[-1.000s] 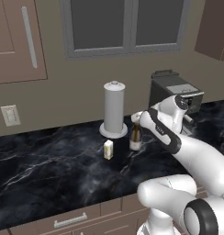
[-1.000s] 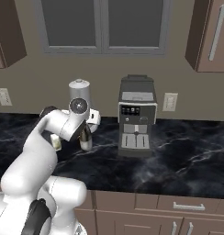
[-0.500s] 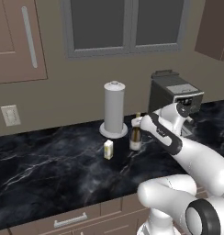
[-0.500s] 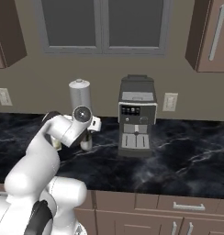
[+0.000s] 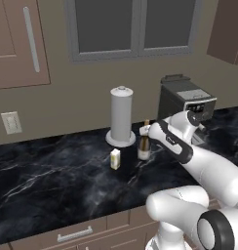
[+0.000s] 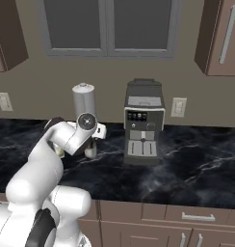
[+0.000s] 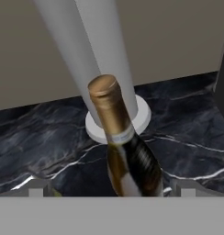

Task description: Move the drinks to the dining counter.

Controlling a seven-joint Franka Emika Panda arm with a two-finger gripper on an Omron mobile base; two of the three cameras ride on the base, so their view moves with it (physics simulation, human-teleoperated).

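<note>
A dark wine bottle [image 5: 144, 144] with a gold cap stands on the black marble worktop [image 5: 52, 180], just in front of the paper-towel cylinder. A small white-yellow carton [image 5: 115, 158] stands to its left. My gripper [image 5: 151, 133] reaches the bottle from the right. In the hand view the wine bottle [image 7: 130, 158] rises between my fingertips [image 7: 36, 191], with a gap on both sides. My gripper [image 7: 111, 192] is open and holds nothing. The dining counter is out of view.
A tall grey paper-towel cylinder [image 5: 121, 116] on a round base stands right behind the bottle. A coffee machine [image 6: 143, 120] sits to the right against the wall. Drawers with handles [image 5: 74, 234] run under the worktop, and wall cabinets hang above at both sides.
The hand has shifted slightly to the right and lower beside the wine bottle. The jaws stay open, and the bottle and carton have not moved.
</note>
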